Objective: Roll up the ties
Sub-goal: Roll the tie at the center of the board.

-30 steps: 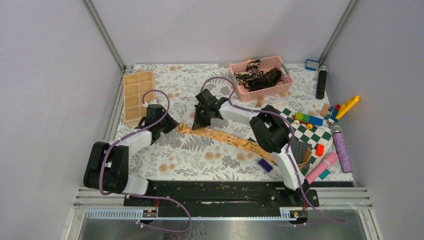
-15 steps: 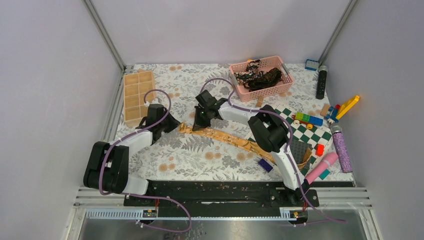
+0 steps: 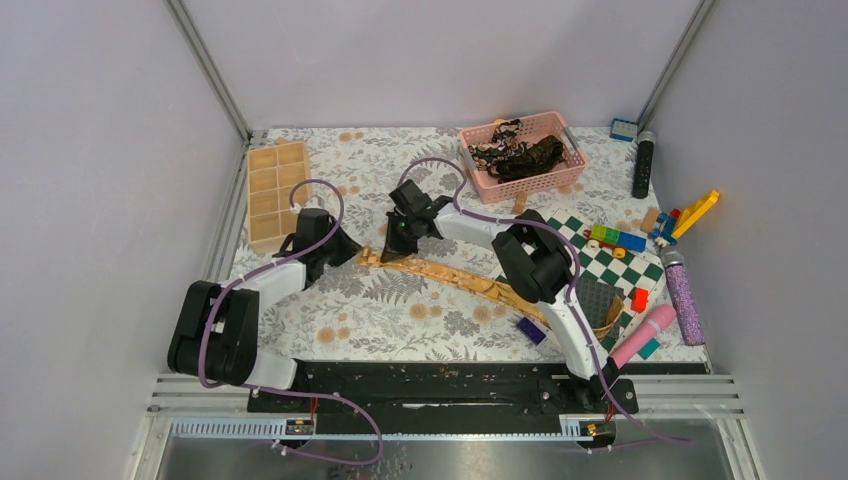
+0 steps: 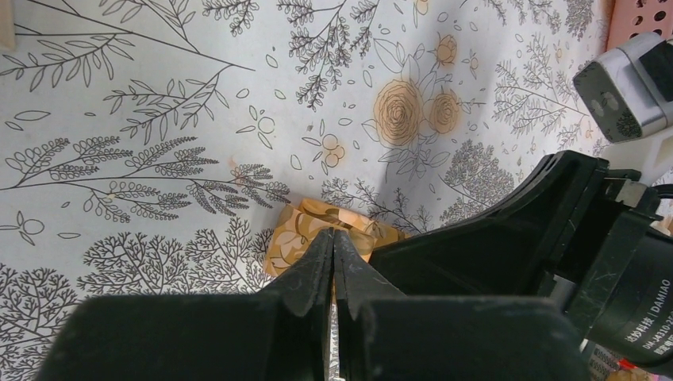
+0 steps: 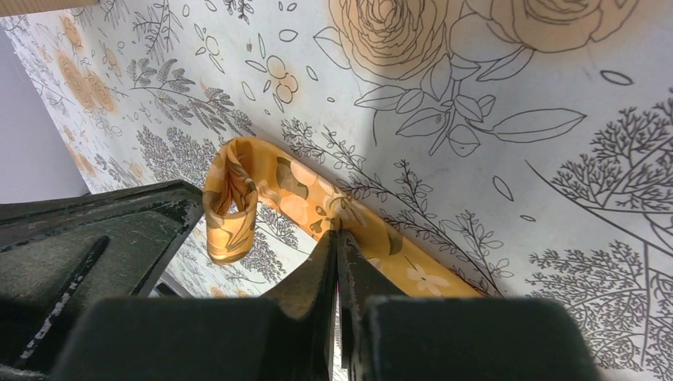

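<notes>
Left arm (image 3: 268, 283) and right arm (image 3: 470, 228) reach toward each other, jaws closed.

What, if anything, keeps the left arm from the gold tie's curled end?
Probably nothing, so yes. The left gripper, shut, has its tips right at the tie's curled end. The right gripper, also shut, has its tips on the tie just behind the curl, close but not between them.

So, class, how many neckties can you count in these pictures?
2 at least: the golden tie lies across the mat, one end curled; a dark tie heap sits in the pink basket and may hide more.
</notes>
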